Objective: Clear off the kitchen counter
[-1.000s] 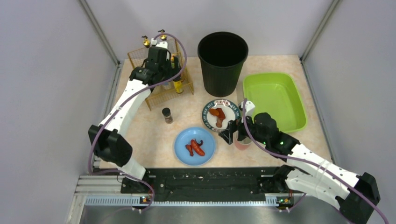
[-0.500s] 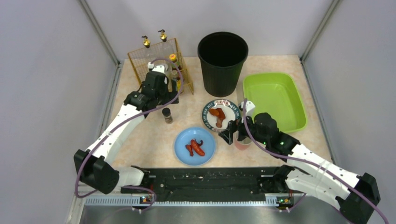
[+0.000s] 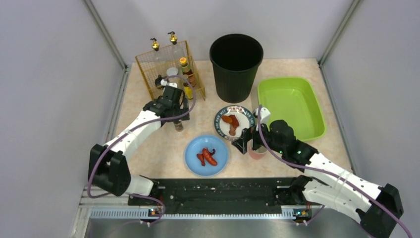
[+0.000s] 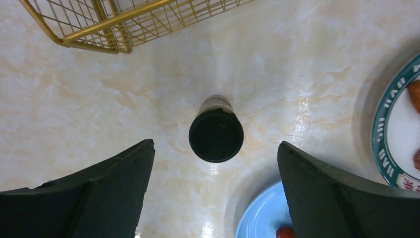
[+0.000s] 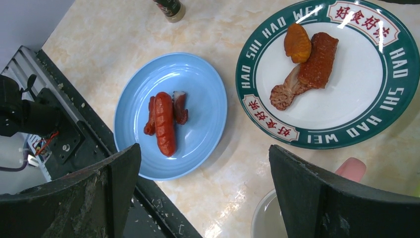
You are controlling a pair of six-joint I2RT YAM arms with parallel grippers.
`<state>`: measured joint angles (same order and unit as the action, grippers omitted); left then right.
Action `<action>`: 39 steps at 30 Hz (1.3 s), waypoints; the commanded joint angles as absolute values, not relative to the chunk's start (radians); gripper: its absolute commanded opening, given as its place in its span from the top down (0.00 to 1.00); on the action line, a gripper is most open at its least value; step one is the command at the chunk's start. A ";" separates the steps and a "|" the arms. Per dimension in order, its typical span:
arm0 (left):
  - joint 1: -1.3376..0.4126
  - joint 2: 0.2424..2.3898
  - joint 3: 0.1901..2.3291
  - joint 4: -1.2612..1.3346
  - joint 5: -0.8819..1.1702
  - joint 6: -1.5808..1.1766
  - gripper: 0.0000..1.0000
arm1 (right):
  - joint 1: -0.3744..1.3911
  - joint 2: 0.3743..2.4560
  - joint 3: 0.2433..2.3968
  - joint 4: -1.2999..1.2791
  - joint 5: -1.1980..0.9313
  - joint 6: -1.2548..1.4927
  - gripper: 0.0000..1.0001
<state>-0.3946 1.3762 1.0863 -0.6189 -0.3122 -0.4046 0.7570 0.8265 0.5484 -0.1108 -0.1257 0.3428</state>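
Spice jar [image 4: 216, 135]: upright on kitchen counter [image 4: 307, 64], near wire rack [image 4: 99, 25]. Left gripper [image 4: 215, 146] is spread wide above it, empty; to be lowered centred, then closed below the cap. Right gripper [image 5: 204, 148] is spread, empty.

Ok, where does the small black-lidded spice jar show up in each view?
Top external: spice jar left of centre, between the wire rack and the blue plate.
Left wrist: mid-frame, seen lid-on from above.
Right wrist: at the top edge, cut off.
Shared landmark: the blue plate, in all three.
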 commanded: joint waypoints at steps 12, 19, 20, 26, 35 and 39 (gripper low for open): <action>-0.336 1.465 1.018 -0.486 -0.263 -0.431 0.19 | 0.761 0.812 0.539 -0.055 -0.129 0.348 0.01; -0.330 1.480 1.028 -0.486 -0.240 -0.424 0.53 | 0.761 0.813 0.537 -0.055 -0.125 0.348 0.01; -0.330 1.482 1.037 -0.495 -0.238 -0.423 0.61 | 0.761 0.812 0.537 -0.055 -0.124 0.348 0.01; -0.331 1.468 1.104 -0.575 -0.249 -0.424 1.00 | 0.761 0.813 0.539 -0.053 -0.124 0.349 0.01; -0.336 1.340 1.216 -0.647 -0.260 -0.377 1.00 | 0.761 0.815 0.540 -0.051 -0.123 0.347 0.01; -0.335 1.314 1.279 -0.636 -0.281 -0.358 1.00 | 0.761 0.816 0.543 -0.051 -0.124 0.347 0.01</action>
<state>-0.3347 1.3735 1.1961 -0.6601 -0.2520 -0.3901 0.7570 0.8246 0.5362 -0.0967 -0.1253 0.3428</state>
